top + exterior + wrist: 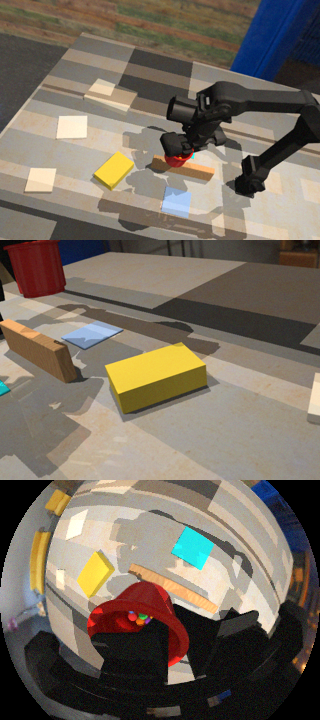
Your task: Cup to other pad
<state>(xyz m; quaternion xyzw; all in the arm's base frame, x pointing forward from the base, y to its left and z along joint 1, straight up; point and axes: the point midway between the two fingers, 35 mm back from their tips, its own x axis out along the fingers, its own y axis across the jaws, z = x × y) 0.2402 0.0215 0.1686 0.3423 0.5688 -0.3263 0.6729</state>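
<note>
My gripper [188, 151] [169, 608] is shut on the wall of the red cup [175, 162] [38, 268] [150, 594], one finger inside it. The cup hangs in the air, nearly upright with a slight tilt. Several coloured marbles [140, 617] lie inside it. The blue pad [176, 204] [90, 335] lies bare on the table; the wrist view does not show it. The cyan pad [3, 389] [193, 548] also lies bare, mostly hidden behind the arm and cup in the top view.
A wooden bar [199, 171] [36, 352] [175, 586] stands between the two pads; the cup overlaps it in the top view. A yellow block [113, 170] [157, 369] [95, 573] lies beyond the bar's end. Two pale tiles [72, 127] [40, 180] and a pale block [111, 95] lie farther off.
</note>
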